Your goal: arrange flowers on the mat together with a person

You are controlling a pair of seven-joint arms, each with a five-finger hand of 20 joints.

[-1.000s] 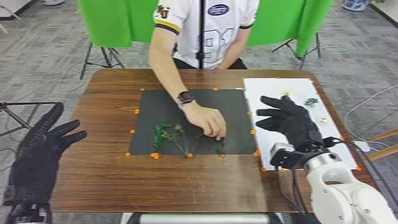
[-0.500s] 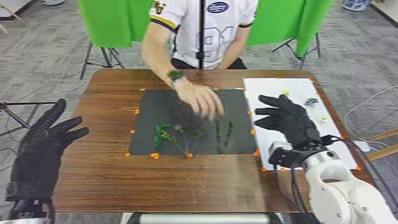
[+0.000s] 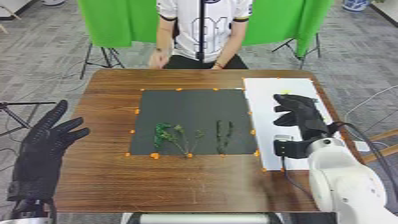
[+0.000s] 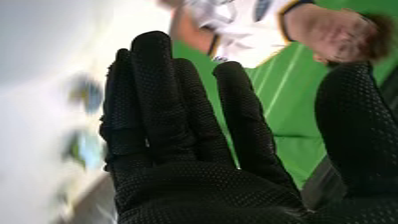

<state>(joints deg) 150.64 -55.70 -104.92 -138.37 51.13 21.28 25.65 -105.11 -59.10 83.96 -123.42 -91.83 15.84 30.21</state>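
Hanging open and empty, the left hand (image 3: 37,155) poses little risk left of the dark mat (image 3: 191,107), where leafy sprigs (image 3: 163,134) lie beside slender stems (image 3: 219,136); a low pass across them could drag them askew. Over the white sheet (image 3: 264,100), the right hand (image 3: 308,119), fingers loose and grasping nothing, might nudge the yellow bloom (image 3: 285,92) away by closing off-centre.

Your dark mat (image 3: 195,106) lies flat. On mat's near half you have, left to right: bushy green sprig (image 3: 160,134), branching sprig (image 3: 185,142) fanning away from you, two slim dark-green stems (image 3: 219,137) side by side, apart.
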